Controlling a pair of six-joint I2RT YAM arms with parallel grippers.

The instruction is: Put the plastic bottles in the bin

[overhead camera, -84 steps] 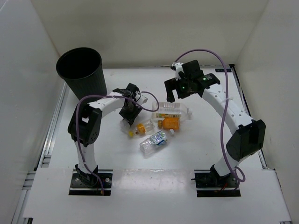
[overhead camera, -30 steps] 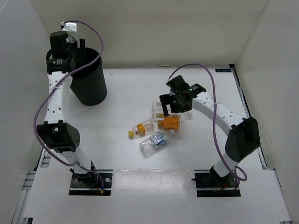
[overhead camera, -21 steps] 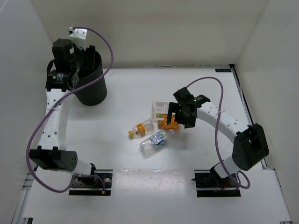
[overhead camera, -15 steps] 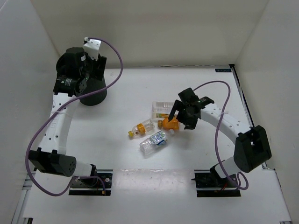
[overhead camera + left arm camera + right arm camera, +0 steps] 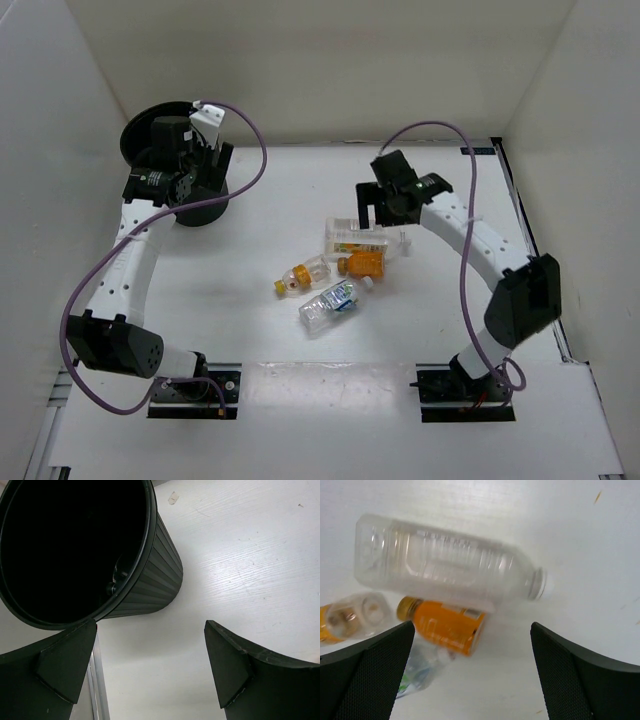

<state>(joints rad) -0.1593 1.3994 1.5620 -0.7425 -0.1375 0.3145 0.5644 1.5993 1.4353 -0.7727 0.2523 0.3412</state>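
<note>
Left pincer (image 5: 150,665) reads wide and empty, beside the tall ribbed black plastic bin (image 5: 157,565); I cannot resolve its dark interior. Right pincer (image 5: 472,650), also wide, hangs above 4 plastic bottles (image 5: 360,263) lying on the worktop (image 5: 450,320); my wrist view crops the yellow-capped one (image 5: 355,612).

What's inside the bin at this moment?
The bin interior is nearly all black shadow. One dark glossy shape sits low against the inner wall; what it is cannot be told. Its floor is hidden.
</note>
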